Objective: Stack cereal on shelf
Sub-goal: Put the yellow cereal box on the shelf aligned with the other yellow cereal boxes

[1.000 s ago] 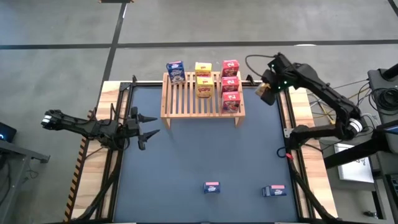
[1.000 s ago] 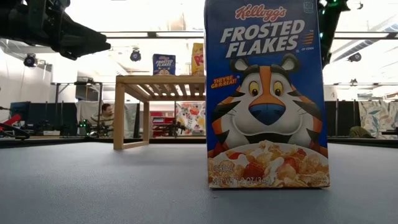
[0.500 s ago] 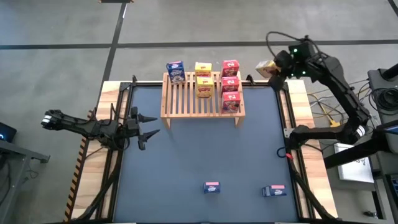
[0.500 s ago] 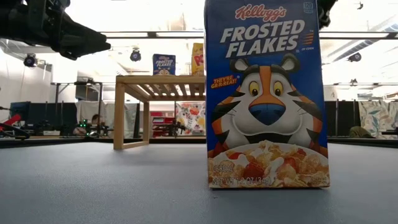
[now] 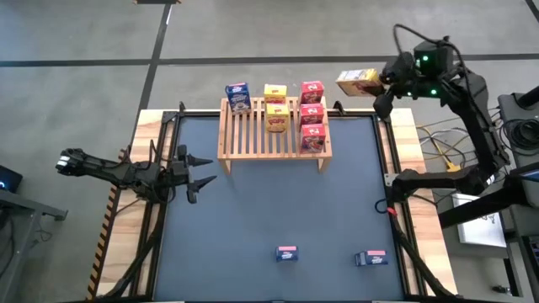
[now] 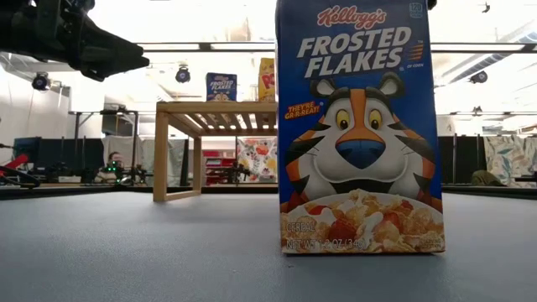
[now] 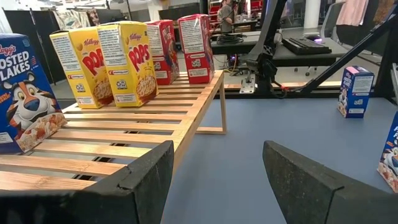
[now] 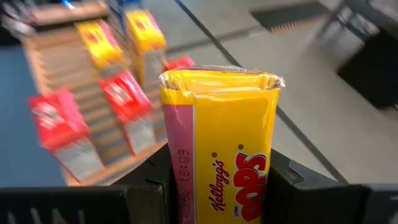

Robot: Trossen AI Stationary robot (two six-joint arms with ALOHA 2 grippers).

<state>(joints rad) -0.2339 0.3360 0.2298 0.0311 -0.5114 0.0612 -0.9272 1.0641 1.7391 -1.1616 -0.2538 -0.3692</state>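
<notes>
A dark tabletop (image 5: 269, 202) carries the shelf (image 5: 274, 135) at its far edge. Right gripper (image 5: 381, 82) is clamped on a yellow box (image 5: 359, 82) above the far right corner. Left gripper (image 5: 195, 172) waits, jaws apart, near the left edge. The box looks light, crushable and slick-wrapped; hold the flat sides.

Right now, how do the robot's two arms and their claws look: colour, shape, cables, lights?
Both arms are dark, slim and jointed. The left claw ends in two pointed black fingers, flat and blocky seen close up. The right claw sits below a wrist with small green lights, and a thin black cable loops above it. No markings are legible.
</notes>
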